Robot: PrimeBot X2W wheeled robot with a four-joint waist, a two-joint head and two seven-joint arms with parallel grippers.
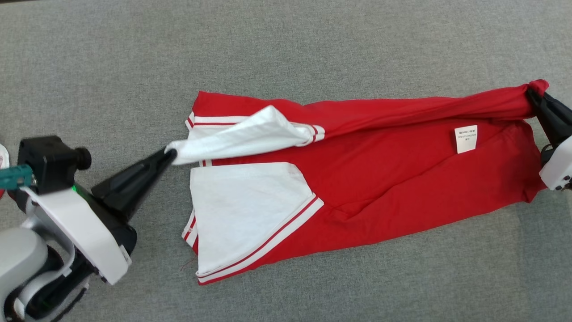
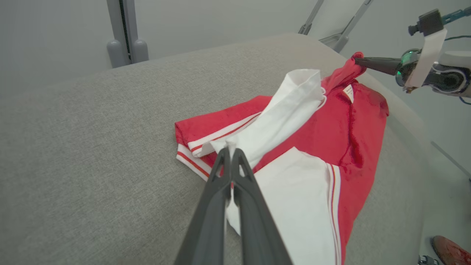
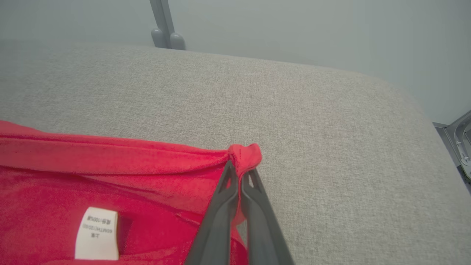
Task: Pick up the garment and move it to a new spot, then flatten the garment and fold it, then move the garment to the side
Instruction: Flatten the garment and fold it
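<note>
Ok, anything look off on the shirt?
The red-and-white shirt isn't flat: its far edge is bunched into a ridge toward the right claw, and the care label faces up, possibly inside out.

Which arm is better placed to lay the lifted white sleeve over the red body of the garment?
Probably the left: the left gripper is shut on the white sleeve. The right gripper pinches the red corner at the opposite end.

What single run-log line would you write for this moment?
stage: folding | left tool: shut on white sleeve | right tool: shut on red corner | garment: on grey surface, far edge lifted
</note>
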